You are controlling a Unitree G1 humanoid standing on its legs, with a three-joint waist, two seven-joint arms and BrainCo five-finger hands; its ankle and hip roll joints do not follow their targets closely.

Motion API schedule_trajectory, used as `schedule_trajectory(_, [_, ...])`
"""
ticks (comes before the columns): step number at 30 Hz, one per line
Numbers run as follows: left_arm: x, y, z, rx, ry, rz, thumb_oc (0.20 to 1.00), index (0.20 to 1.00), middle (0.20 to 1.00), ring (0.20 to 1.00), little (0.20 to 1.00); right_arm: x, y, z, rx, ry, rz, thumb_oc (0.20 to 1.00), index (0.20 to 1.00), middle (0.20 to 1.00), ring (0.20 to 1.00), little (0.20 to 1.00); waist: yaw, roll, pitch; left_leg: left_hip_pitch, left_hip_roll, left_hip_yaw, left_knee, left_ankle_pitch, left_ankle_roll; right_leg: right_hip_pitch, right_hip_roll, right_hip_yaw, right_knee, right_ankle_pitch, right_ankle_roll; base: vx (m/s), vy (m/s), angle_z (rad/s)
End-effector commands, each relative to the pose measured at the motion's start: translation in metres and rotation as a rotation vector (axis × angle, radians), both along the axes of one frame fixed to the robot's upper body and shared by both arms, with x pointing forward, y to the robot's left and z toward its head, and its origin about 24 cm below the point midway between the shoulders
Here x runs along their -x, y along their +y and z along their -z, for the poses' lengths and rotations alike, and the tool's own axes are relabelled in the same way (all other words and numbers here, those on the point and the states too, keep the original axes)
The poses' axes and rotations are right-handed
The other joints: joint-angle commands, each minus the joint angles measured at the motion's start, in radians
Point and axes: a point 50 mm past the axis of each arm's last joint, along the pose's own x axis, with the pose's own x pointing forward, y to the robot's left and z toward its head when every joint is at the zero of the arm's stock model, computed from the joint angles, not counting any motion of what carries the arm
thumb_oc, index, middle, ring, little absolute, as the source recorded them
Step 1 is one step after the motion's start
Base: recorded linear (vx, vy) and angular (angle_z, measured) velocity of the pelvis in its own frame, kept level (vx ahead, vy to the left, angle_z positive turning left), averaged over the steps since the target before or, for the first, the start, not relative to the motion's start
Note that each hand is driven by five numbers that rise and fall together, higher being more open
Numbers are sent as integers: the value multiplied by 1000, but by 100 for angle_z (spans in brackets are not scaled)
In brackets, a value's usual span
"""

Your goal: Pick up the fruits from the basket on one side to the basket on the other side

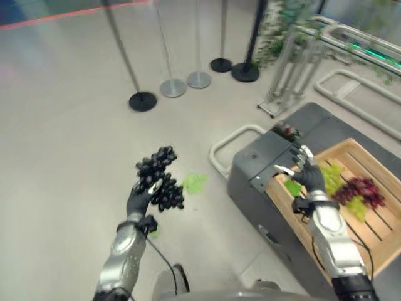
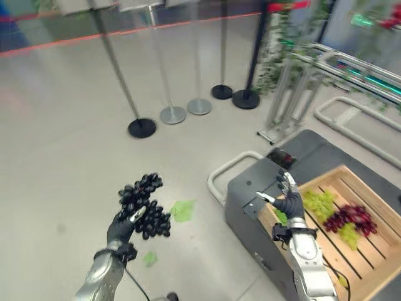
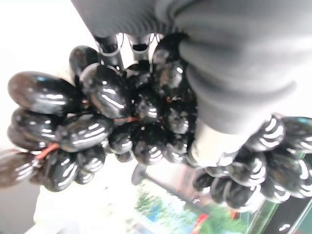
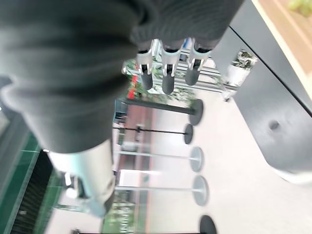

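Left hand (image 1: 139,199) curls round black grapes (image 1: 160,178) above the floor; right hand (image 1: 305,169) hovers slack, empty, over the crate's (image 1: 376,233) near corner. Carrying level should prevent drops.

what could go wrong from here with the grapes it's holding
The bunch of black grapes bulges well past the left hand and hangs over bare floor, so grapes or the whole bunch might drop. The wooden slatted crate on the dark grey cart lies far across, a long carry. The open right hand hovers in that path.
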Motion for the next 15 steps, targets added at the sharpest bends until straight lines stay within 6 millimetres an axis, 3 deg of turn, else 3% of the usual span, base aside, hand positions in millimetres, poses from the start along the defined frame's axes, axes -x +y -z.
schedule_trajectory(1, [-6,17,-49,-135,-234,-58,200,200,200,200,200,-18,17,-37,-11,-187,-90,1000,1000,1000,1000,1000,36,32,5,168,60,-67,-56,-143,-79,-117,3,39,-38,30,85,-57,339,58])
schedule_trajectory(2, [-7,17,-50,-137,-235,-58,200,200,200,200,200,-19,17,-37,-13,-189,-90,1000,1000,1000,1000,1000,35,29,5,166,56,-67,-57,-142,-76,-120,-2,40,-35,30,88,-57,426,101])
schedule_trajectory(3, [-12,13,-56,-142,-266,-37,200,200,200,200,200,-21,23,-40,-24,-202,-106,1000,1000,1000,1000,1000,10,22,17,139,2,-127,-81,-117,-52,-165,-16,202,-19,54,103,26,302,96])
schedule_trajectory(5, [-18,4,-62,-150,-299,8,200,200,200,200,200,-22,25,-43,-23,-216,-116,1000,1000,1000,1000,1000,-26,23,18,124,-50,-201,-105,-100,-40,-199,71,487,-2,12,114,102,303,121])
schedule_trajectory(6, [-18,4,-62,-150,-300,8,200,200,200,200,200,-22,25,-44,-23,-217,-116,1000,1000,1000,1000,1000,-25,21,16,121,-52,-200,-109,-95,-40,-204,69,489,-2,15,114,183,235,152])
schedule_trajectory(7, [-19,-2,-66,-162,-320,38,200,200,200,200,200,-21,23,-45,-4,-221,-123,1000,1000,1000,1000,1000,-25,20,12,125,-97,-284,-140,-74,-25,-199,148,610,20,-32,89,102,133,132])
schedule_trajectory(8, [-19,-2,-67,-162,-321,38,200,200,200,200,200,-21,23,-45,-4,-222,-123,1000,1000,1000,1000,1000,-27,19,10,122,-99,-286,-144,-67,-25,-203,146,608,19,-29,89,204,208,167])
schedule_trajectory(9, [-21,-5,-70,-168,-340,54,200,200,200,200,200,-22,25,-49,4,-236,-135,1000,1000,1000,1000,1000,-29,23,7,131,-139,-382,-182,-51,-8,-229,233,712,38,-68,62,71,72,138])
schedule_trajectory(10, [-21,-5,-71,-168,-340,54,200,200,200,200,200,-23,25,-49,4,-237,-136,1000,1000,1000,1000,1000,-31,22,5,128,-140,-384,-186,-44,-9,-232,232,711,37,-63,62,201,102,167])
schedule_trajectory(11, [-23,-12,-72,-156,-350,77,200,200,200,200,200,-25,27,-53,8,-251,-144,1000,1000,1000,1000,1000,-37,25,10,141,-191,-482,-194,-34,2,-261,325,856,32,-85,34,94,25,137])
schedule_trajectory(13, [-23,-12,-72,-156,-352,77,200,200,200,200,200,-25,27,-53,8,-253,-144,1000,1000,1000,1000,1000,-40,25,8,136,-193,-485,-197,-26,1,-266,322,854,29,-80,34,80,6,175])
schedule_trajectory(14, [-25,-19,-71,-153,-352,119,200,200,200,200,200,-23,24,-54,13,-259,-143,1000,1000,1000,1000,1000,-57,29,22,146,-234,-570,-200,-16,-9,-272,379,935,34,-85,23,121,-30,224])
schedule_trajectory(15, [-26,-20,-71,-155,-352,125,200,200,200,200,200,-18,22,-48,3,-239,-142,1000,1000,1000,1000,1000,-59,29,26,150,-244,-587,-192,-19,-19,-251,385,938,48,-98,8,115,-53,302])
